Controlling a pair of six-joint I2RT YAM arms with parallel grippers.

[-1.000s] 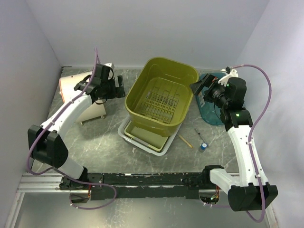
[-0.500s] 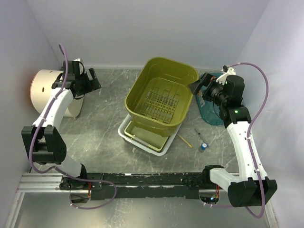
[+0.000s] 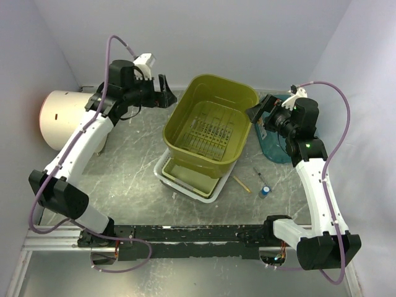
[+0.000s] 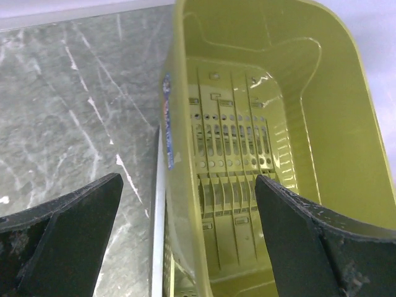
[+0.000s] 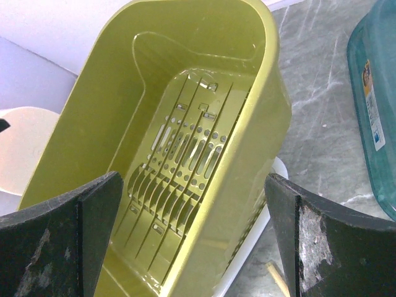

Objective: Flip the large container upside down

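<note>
The large olive-green container [image 3: 210, 127] stands upright, open side up, in a white tray [image 3: 185, 185] at mid-table. My left gripper [image 3: 166, 94] is open and hovers at the container's far left rim. In the left wrist view the container [image 4: 247, 154] shows between the spread fingers of the left gripper [image 4: 189, 180]. My right gripper [image 3: 257, 114] is open and hovers at the container's right rim. In the right wrist view the container [image 5: 185, 142] fills the gap of the right gripper [image 5: 193, 179]. Neither gripper touches it.
A white cylinder [image 3: 62, 117] lies on its side at the far left. A teal tub [image 3: 275, 147] sits behind my right gripper and shows in the right wrist view [image 5: 374, 124]. A wooden stick [image 3: 241, 184], a thin tool [image 3: 258, 174] and a small blue item [image 3: 265, 190] lie right of the tray.
My left arm has swung from the white cylinder at the far left over to the container's left rim. The right gripper has barely moved. The container has not moved.
</note>
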